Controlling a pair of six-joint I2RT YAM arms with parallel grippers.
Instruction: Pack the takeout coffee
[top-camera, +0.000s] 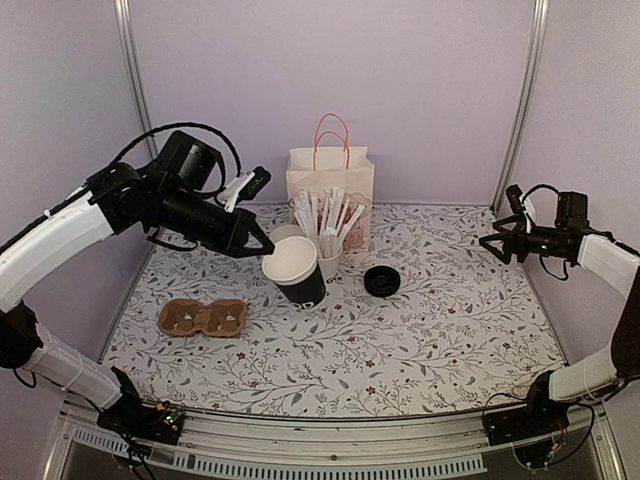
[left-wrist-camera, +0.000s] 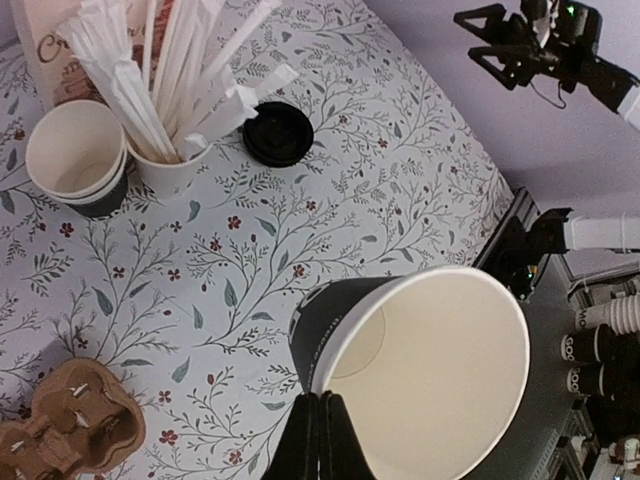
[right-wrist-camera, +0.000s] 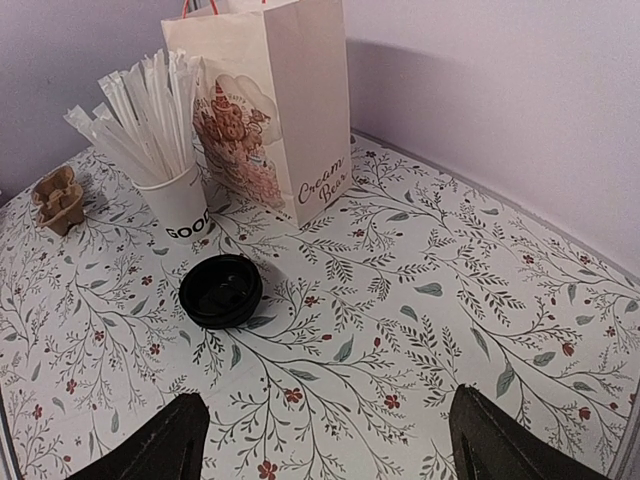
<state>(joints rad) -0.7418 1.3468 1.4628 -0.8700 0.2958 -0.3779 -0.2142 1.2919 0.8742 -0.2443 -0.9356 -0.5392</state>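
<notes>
Takeout coffee cup (top-camera: 295, 268), dark outside and white inside, is at the centre of the overhead frame, just beyond the cardboard carrier (top-camera: 203, 317) at lower left. It is tilted and lidless, and its base is clear of the counter (top-camera: 440, 340). The left end effector (top-camera: 265, 248) is clamped on its rim, one finger inside the wall and one outside. The step in hand looks like carrying the cup. Doing it well means a pinch firm enough not to slip yet not creasing the paper, righting the cup before setting it down, and keeping it away from the sticks behind. Its round black lid (top-camera: 382, 281) lies flat on the counter right of centre. The right end effector (top-camera: 497, 243) hangs at the right edge, fingers apart and empty. Further back, the white cup of wrapped sticks (right-wrist-camera: 180, 205) reads "GOOD", a stack of lidless cups (left-wrist-camera: 78, 155) stands beside it, and the paper bag (right-wrist-camera: 270, 110) reads "Cream Bear".
</notes>
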